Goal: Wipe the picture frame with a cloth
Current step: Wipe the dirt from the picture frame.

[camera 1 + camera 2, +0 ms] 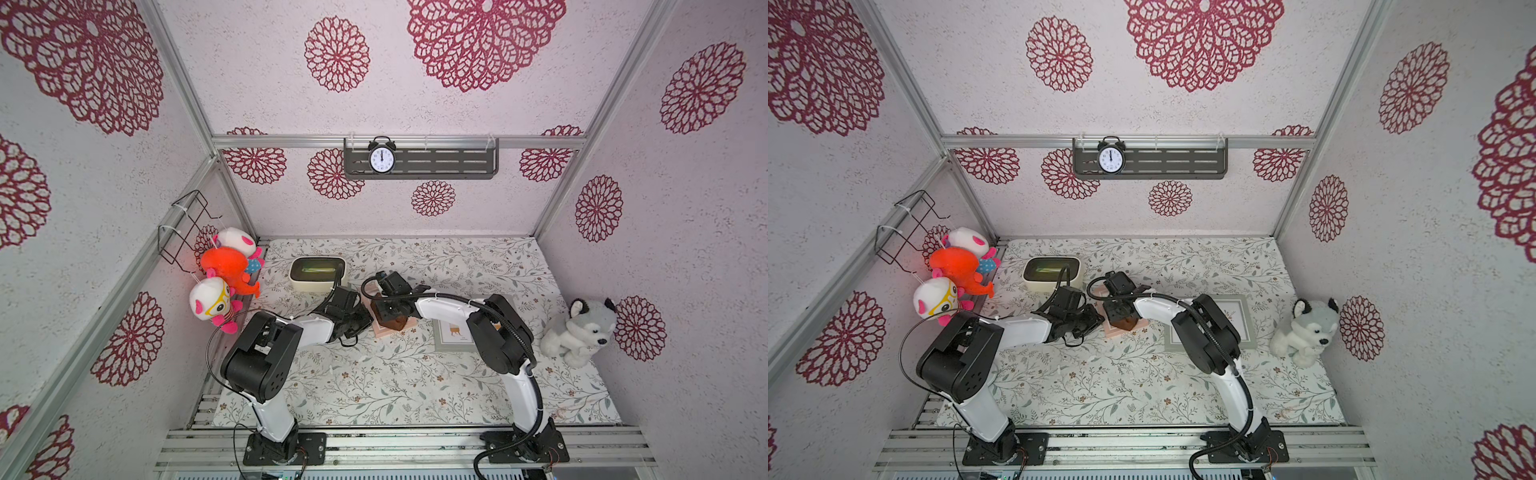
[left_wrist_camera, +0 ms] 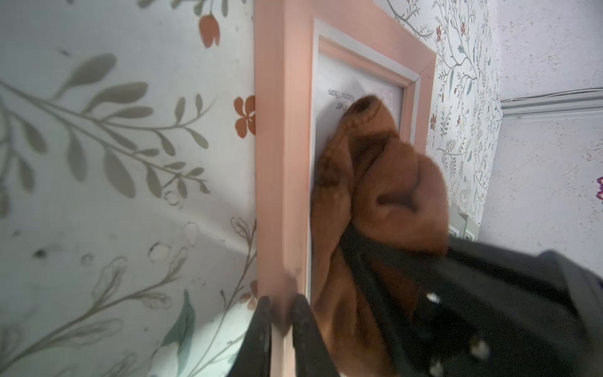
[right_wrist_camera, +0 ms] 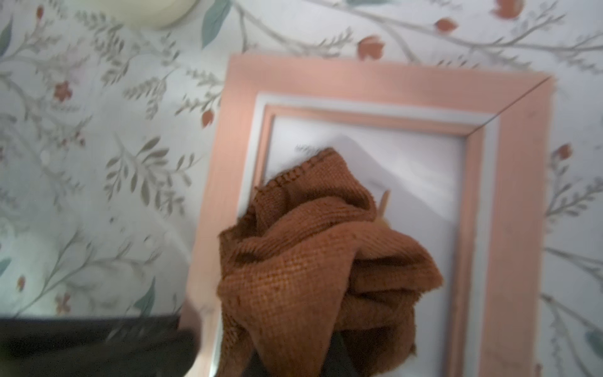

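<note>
**Both claws at the pink frame**

My left claw (image 2: 282,326) is pinching one rail of the pink picture frame (image 2: 280,163), with a finger on each side of the rail. The frame lies flat on the floral surface (image 2: 114,196) and stretches away ahead of that claw. Just to its right, my right claw (image 3: 329,359) is clamped on the bunched brown cloth (image 3: 310,267). The cloth bulges out ahead of the right claw's tips and rests on the frame's white insert, inside the pink border.

Bright, even light — right wrist view motion-blurred — wide-angle warp.
</note>
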Available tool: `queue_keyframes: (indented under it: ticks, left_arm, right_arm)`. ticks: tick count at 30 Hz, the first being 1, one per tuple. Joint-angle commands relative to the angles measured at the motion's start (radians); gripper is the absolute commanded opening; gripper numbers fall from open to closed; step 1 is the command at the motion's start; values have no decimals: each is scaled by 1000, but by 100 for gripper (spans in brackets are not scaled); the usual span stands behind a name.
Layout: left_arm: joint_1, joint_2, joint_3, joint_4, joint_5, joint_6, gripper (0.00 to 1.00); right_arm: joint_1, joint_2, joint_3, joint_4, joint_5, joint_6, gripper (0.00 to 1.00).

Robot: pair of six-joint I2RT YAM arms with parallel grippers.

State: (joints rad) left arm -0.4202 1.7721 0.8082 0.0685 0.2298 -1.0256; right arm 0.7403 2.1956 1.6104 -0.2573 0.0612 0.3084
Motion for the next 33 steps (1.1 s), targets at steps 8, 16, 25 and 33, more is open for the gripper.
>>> queue_keyframes:
  ticks: [8, 16, 25, 33]
  left_arm:
    - [-12, 94, -55, -185, -43, -8, 14]
    - [-15, 94, -62, -179, -39, -10, 14]
    - [-14, 103, -50, -186, -40, -9, 14]
    - [-14, 102, -60, -179, -38, -10, 13]
  right_arm:
    - [95, 16, -71, -74, -18, -3, 0]
    - [-94, 123, 82, -213, 198, 43, 0]
    - [82, 95, 60, -171, 44, 13, 0]
    - [-71, 157, 130, -250, 283, 19, 0]
